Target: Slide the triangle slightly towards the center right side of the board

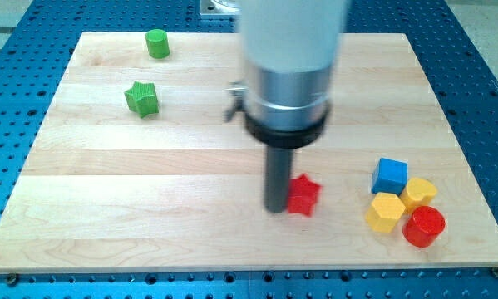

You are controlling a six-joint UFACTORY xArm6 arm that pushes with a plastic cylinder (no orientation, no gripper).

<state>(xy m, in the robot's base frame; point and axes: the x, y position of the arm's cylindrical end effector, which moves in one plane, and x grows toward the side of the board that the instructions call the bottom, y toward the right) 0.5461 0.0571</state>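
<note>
My tip (278,208) rests on the wooden board (149,216), low and a little right of the middle. It touches or nearly touches the left side of a red star block (304,195). No triangle block shows in the camera view. The wide arm body (290,58) hides part of the board's top middle.
A green cylinder (157,43) and a green star (141,98) lie at the view's top left. At the bottom right, a blue cube (390,175), a yellow hexagon (386,213), another yellow block (420,192) and a red cylinder (423,227) cluster together.
</note>
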